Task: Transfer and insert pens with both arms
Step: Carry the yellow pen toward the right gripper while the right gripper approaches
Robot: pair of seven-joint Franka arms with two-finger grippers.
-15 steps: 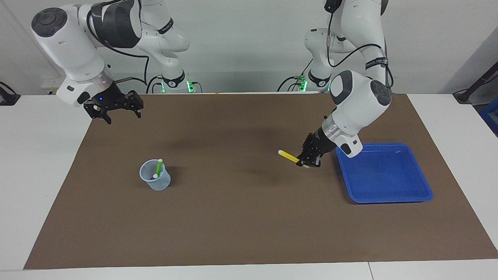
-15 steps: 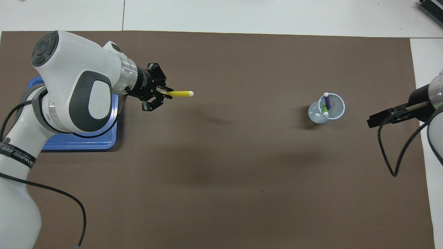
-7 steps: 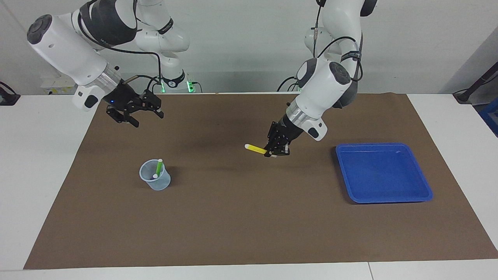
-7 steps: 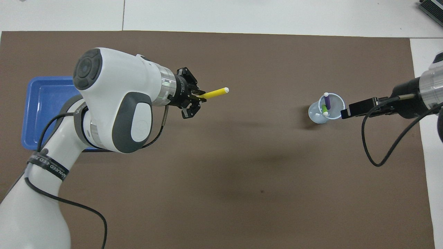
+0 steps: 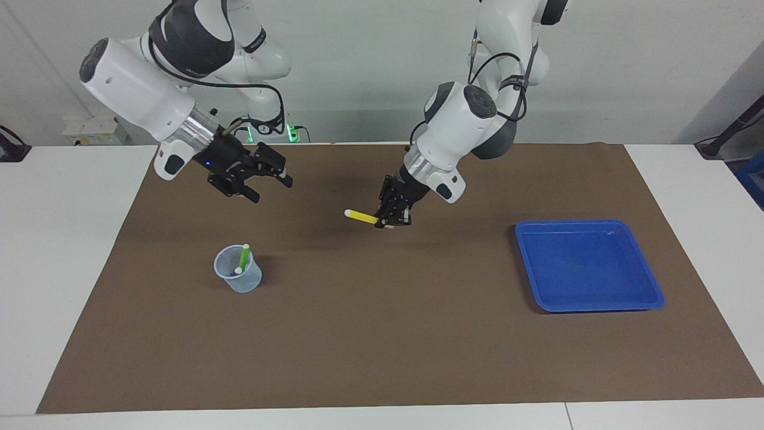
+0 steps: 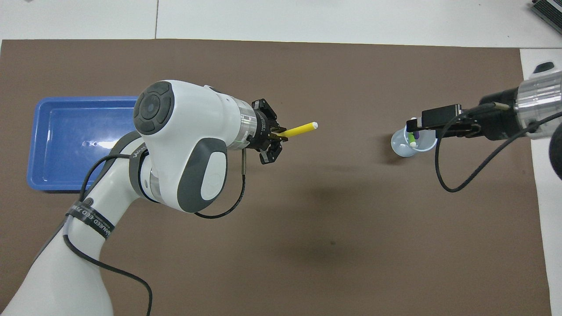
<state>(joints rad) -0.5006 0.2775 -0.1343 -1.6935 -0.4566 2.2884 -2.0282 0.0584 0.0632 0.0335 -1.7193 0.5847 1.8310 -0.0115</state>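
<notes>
My left gripper (image 5: 388, 220) (image 6: 279, 137) is shut on the yellow pen (image 5: 360, 215) (image 6: 300, 129), up in the air over the middle of the brown mat. The pen sticks out level, its whitish tip toward the right arm's end. A clear cup (image 5: 238, 276) (image 6: 403, 149) stands on the mat toward the right arm's end, with the green pen (image 5: 243, 257) (image 6: 412, 139) and the purple pen (image 6: 416, 135) leaning in it. My right gripper (image 5: 271, 186) (image 6: 412, 126) hangs open and empty, raised, and in the overhead view it covers the cup's rim.
A blue tray (image 5: 588, 225) (image 6: 44, 145) lies on the mat toward the left arm's end, with nothing in it. The brown mat (image 5: 382, 346) covers most of the white table.
The left gripper has carried the yellow pen from beside the tray toward the mat's middle. The right gripper has swung in from the table's end toward the middle, staying open.
</notes>
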